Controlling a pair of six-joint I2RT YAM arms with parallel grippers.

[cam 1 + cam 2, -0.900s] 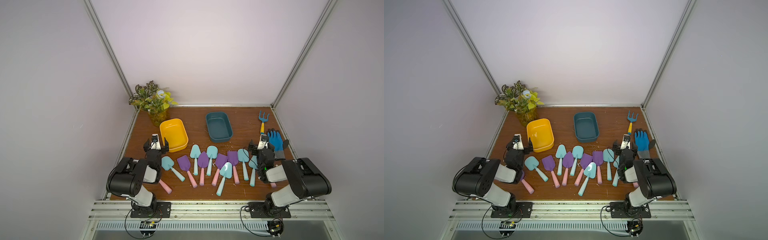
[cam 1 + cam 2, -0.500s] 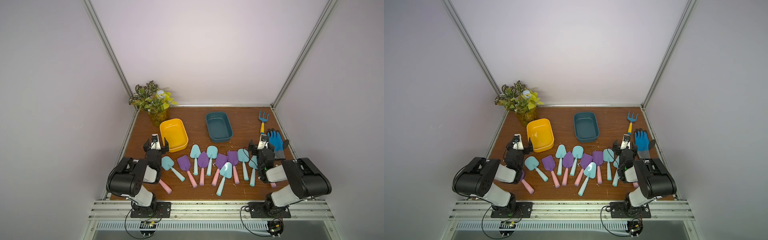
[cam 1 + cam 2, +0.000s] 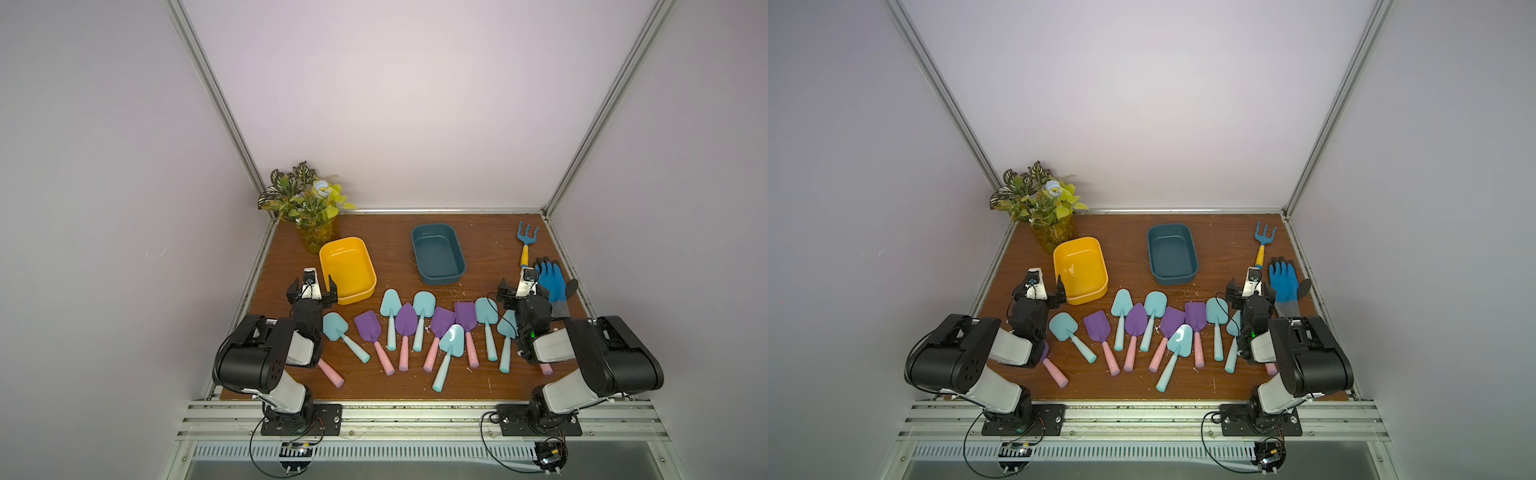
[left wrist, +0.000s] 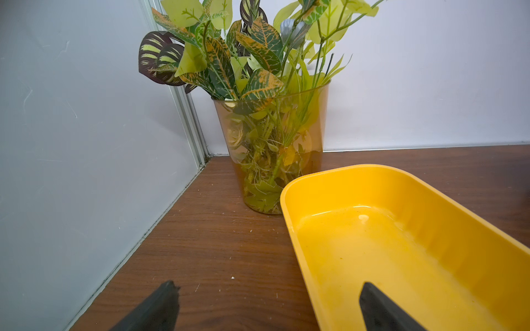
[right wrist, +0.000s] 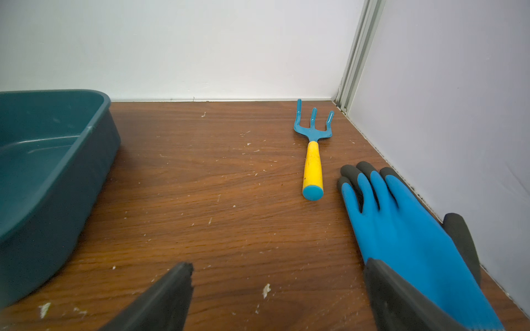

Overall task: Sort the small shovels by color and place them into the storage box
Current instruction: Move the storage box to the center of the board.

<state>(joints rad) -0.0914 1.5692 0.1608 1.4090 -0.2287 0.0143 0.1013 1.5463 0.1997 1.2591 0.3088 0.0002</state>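
My left gripper (image 3: 312, 289) and my right gripper (image 3: 521, 291) are both wide open and hold nothing. The small shovels (image 3: 406, 320) lie flat in a messy row on the table (image 3: 395, 249), nearer to me than the two boxes. Some lie partly on top of others. The yellow box (image 3: 345, 240) and the teal box (image 3: 436, 226) are empty. I think the shovels are light, hard and a bit slippery. I would grab one by its round handle, because the blade is too flat.
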